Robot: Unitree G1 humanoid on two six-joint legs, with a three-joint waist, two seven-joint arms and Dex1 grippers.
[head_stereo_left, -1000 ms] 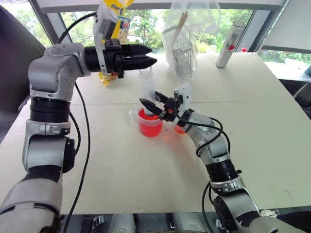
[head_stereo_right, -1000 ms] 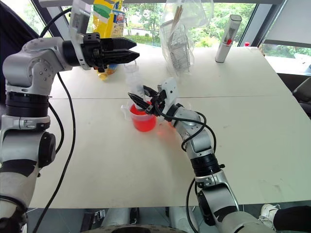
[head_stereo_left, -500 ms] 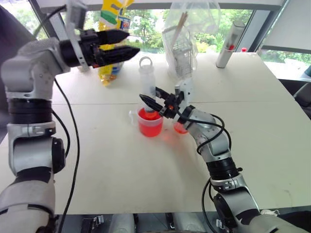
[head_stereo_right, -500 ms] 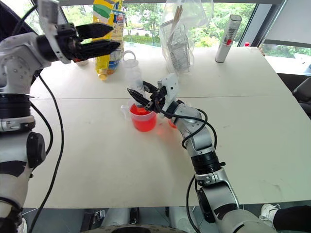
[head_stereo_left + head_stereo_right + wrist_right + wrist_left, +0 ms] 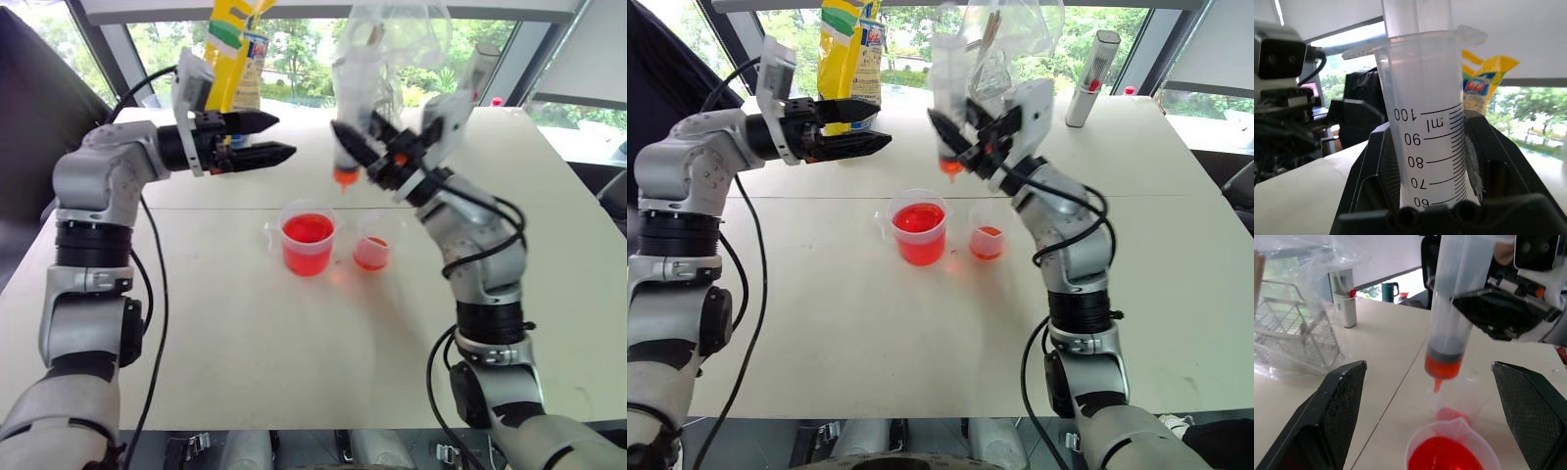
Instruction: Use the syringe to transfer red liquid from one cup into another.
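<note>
The syringe point(image 5: 349, 147) hangs in the upper middle of the left eye view, nearly upright with its reddish-orange tip pointing down, lifted clear above the table point(image 5: 245, 333) and above the gap between the two cups. The right gripper point(image 5: 364, 157) is clamped on its barrel, black fingers closed around the clear plastic; the right wrist view looks along the graduated barrel, with its printed marks and "ml" upside down between the fingers. A little red shows at the syringe's lower end in the left wrist view. Below, near the middle of the frame, stands the handled beaker point(image 5: 307, 242), holding much red liquid point(image 5: 307, 231), and just to its right, apart from it, the smaller handleless cup point(image 5: 372, 243) with a shallow red layer at its bottom. The left gripper point(image 5: 274, 136) sits in the upper left, level, pointing toward the syringe, its fingers spread apart and holding nothing. Behind, along the top edge, are a yellow snack bag point(image 5: 233, 49), a clear plastic bag over a wire basket point(image 5: 387, 44) and a grey cylindrical bottle point(image 5: 472, 76).
</note>
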